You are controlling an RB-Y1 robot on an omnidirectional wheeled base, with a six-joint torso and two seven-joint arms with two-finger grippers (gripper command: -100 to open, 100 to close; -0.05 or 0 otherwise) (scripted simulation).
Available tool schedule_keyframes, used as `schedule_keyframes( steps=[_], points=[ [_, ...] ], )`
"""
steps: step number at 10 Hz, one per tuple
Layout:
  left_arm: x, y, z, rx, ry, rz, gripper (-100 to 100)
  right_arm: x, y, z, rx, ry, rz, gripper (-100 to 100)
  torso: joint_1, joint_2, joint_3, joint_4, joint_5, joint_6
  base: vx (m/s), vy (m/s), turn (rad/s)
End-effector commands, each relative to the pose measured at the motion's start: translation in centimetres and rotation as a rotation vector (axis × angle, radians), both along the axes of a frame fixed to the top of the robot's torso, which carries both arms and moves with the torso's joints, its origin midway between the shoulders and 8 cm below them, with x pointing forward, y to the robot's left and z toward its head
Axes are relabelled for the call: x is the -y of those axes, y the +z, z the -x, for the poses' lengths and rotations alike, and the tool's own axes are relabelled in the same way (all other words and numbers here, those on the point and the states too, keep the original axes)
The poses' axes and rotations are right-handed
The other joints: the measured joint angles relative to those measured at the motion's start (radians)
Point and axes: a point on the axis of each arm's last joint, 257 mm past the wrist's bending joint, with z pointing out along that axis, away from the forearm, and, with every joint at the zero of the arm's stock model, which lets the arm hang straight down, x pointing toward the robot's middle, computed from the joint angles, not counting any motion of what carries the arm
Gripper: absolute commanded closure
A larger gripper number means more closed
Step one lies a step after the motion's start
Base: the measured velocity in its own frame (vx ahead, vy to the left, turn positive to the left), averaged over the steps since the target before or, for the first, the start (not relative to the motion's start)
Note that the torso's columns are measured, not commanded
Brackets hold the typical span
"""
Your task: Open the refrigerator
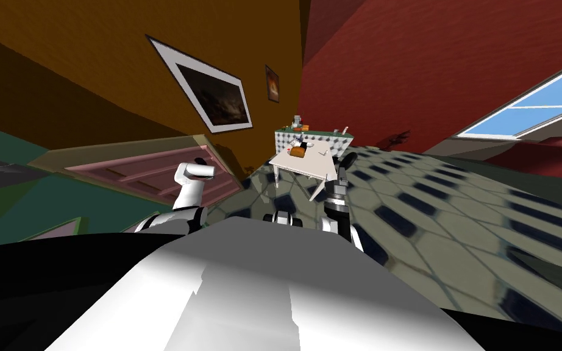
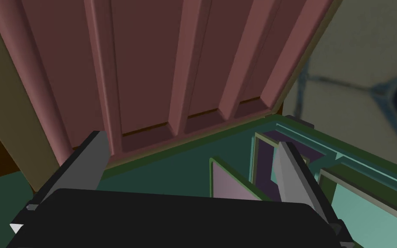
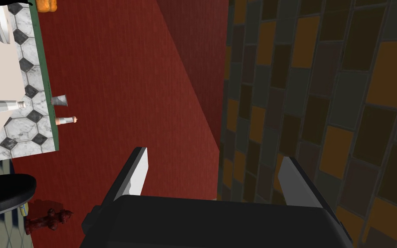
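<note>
Judged as the closing part of the opening step. Facing the refrigerator door [image 2: 159,64], already swung well off the green cabinet [image 2: 172,161], pink ribbed inner face in plain sight and compartments [image 2: 365,202] bared just beside its lower edge. Carrying nothing in the left gripper [image 2: 191,138]: jaws spread, poised near that same edge. Right gripper [image 3: 214,153] well apart from the door, toward the desk [image 1: 301,164], jaws spread as well. Next, probably: draw the left arm clear of the door without nudging it shut, or press it wider.
</note>
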Motion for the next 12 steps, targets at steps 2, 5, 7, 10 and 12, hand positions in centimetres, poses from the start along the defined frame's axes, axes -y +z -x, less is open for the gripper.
schedule_keyframes(
  steps=[2, 5, 7, 10, 12],
  points=[
    [2.3, -0.4, -3.1, 0.002, -0.002, 0.033, -100, 0.0, 0.0, 0.0, 0.000, 0.000, 0.000, 0, -0.004, -0.002, -0.001, 0.000, -0.001, 0.000, -0.085, 0.075, -0.002],
    [4.3, -0.8, -5.5, -0.001, -0.003, 0.053, -100, 0.0, 0.0, 0.0, 0.000, 0.000, 0.000, 0, -0.004, -0.005, -0.003, -0.001, -0.001, 0.000, -0.068, 0.058, -0.001],
    [6.1, -1.5, -7.2, -0.021, 0.002, 0.065, -100, 0.0, 0.0, 0.0, 0.000, 0.000, 0.000, 0, -0.003, -0.003, -0.002, -0.001, -0.001, 0.000, -0.087, 0.080, 0.001],
    [8.3, -1.0, -9.5, -0.021, -0.002, 0.068, -100, 0.0, 0.0, 0.0, 0.000, 0.000, 0.000, 0, -0.003, -0.004, -0.003, -0.001, -0.001, 0.000, -0.067, 0.068, 0.000],
    [9.9, -1.3, -10.7, -0.041, 0.009, 0.068, -100, 0.0, 0.0, 0.0, 0.000, 0.000, 0.000, 0, -0.006, -0.005, -0.003, -0.001, -0.002, 0.000, -0.057, 0.057, 0.004]
  ],
)
